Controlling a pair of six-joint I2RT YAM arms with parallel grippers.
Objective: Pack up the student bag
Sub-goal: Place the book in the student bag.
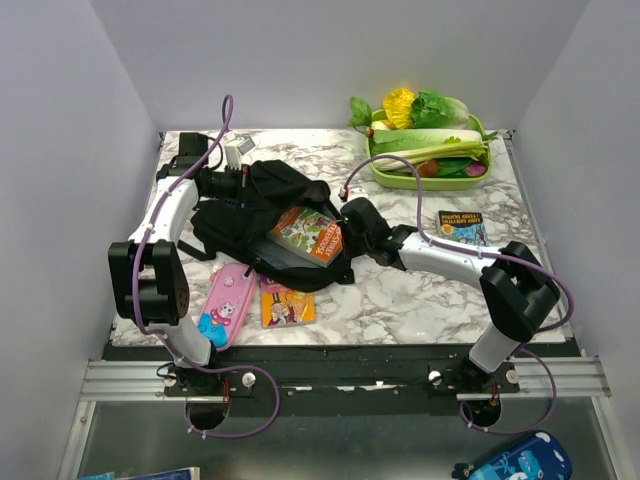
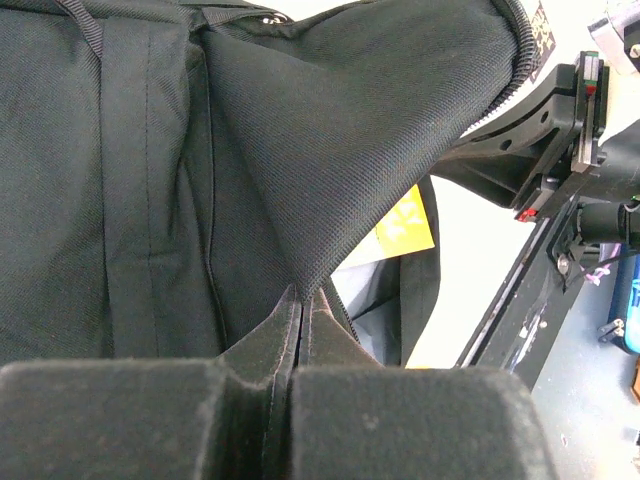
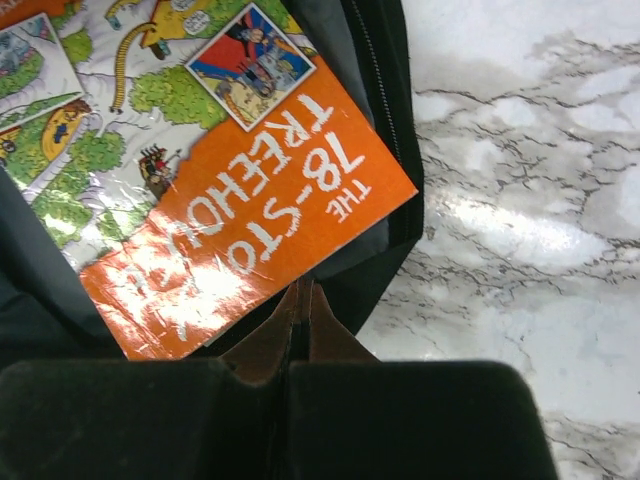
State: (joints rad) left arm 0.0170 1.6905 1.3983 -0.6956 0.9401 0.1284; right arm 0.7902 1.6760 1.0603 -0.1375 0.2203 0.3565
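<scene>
Soft, black woven student bag (image 1: 268, 188) is lying open, a glossy orange book (image 3: 262, 212) sticking out. Left gripper (image 2: 300, 302) is pinching its fabric; right gripper (image 3: 300, 302) is sitting closed at its rim.

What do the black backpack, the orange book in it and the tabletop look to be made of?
Soft black backpack: woven, likely synthetic fabric, matte; diagonal weave and stitched seams show. Orange illustrated book: paper with glossy cover; glare patches. White grey-veined tabletop: marble-look, polished sheen; real stone or laminate unclear.
</scene>
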